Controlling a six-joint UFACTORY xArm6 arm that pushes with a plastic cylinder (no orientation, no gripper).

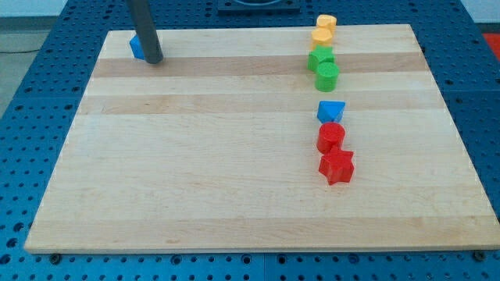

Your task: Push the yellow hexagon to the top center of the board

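Two yellow blocks sit at the board's top edge, right of centre: one (326,23) at the very edge and one (321,37) just below it; which is the hexagon I cannot tell. My tip (153,59) is at the top left, far from them, touching a blue block (137,47) partly hidden behind the rod.
Below the yellow blocks a column runs down the board's right half: a green block (319,58), a green cylinder (327,76), a blue block (330,111), a red cylinder (330,138) and a red star-like block (337,165). The wooden board (195,172) lies on a blue perforated table.
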